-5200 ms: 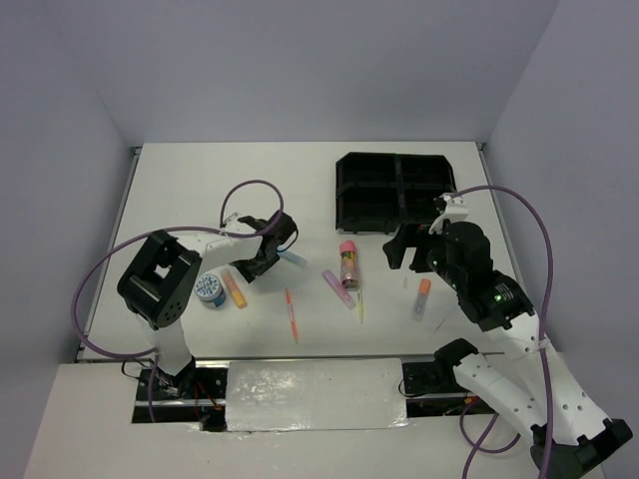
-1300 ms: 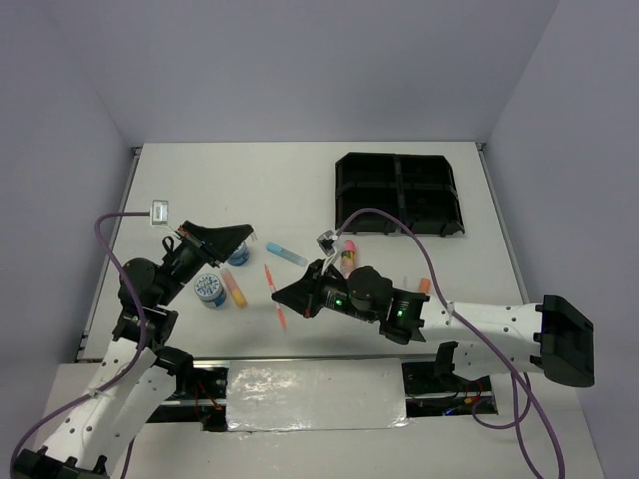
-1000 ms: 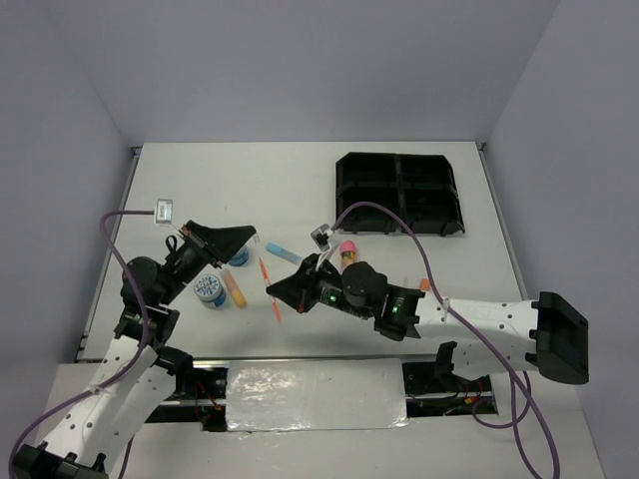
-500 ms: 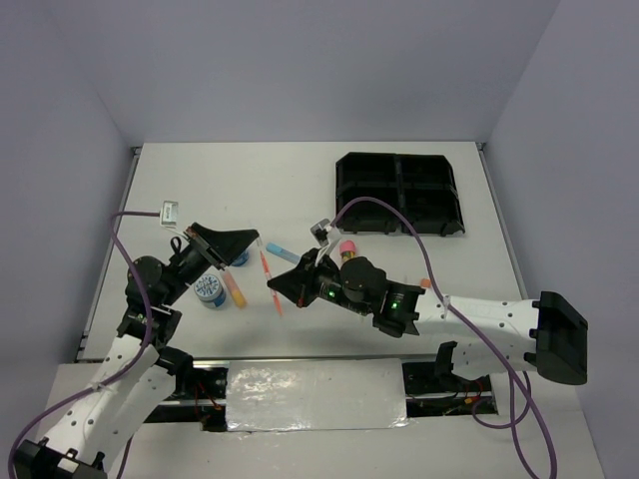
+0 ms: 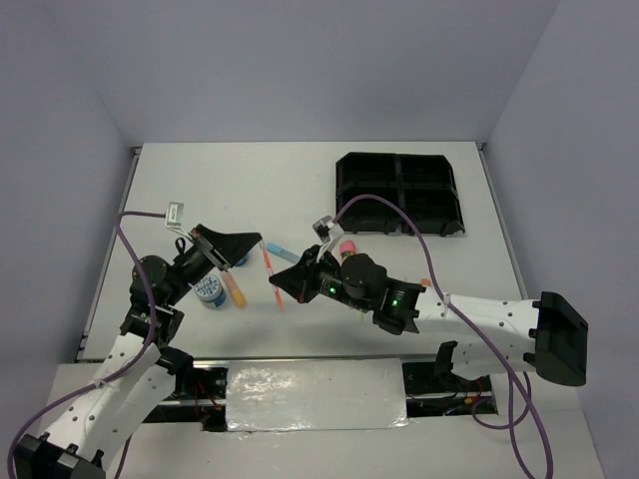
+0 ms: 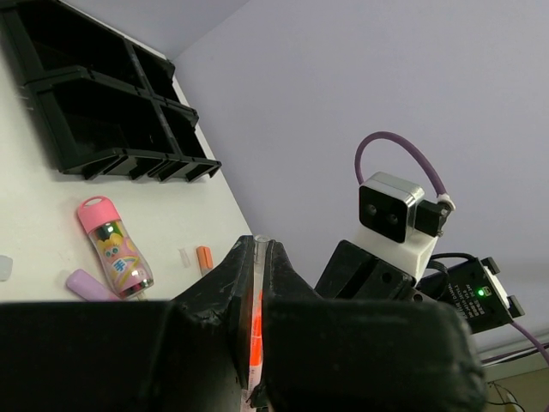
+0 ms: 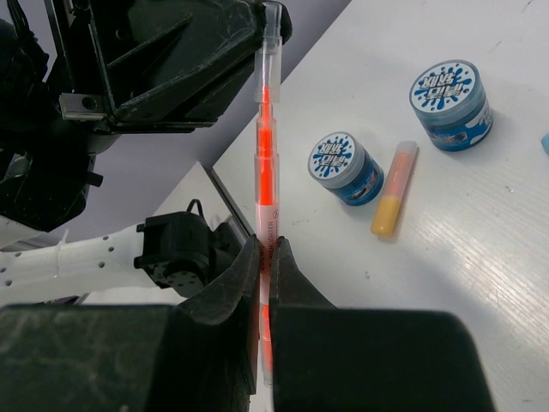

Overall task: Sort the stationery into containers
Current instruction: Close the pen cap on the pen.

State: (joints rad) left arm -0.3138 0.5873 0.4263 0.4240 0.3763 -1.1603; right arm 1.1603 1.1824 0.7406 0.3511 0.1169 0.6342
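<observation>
One thin orange pen (image 7: 265, 129) hung in the air above the white table (image 5: 200, 190), gripped by two grippers at once.
The left gripper (image 6: 260, 251) had its jaws pinched together on one end of the pen, and the right gripper (image 7: 265, 249) was clamped near the middle. Beneath lay two round blue-and-white tape rolls (image 7: 347, 167), their lids printed with a blue splash and writing too small to read, and one short yellow marker (image 7: 393, 202) just beside them. One pink-capped bottle with a cartoon label lay near the one black plastic four-compartment tray (image 6: 86, 112).
</observation>
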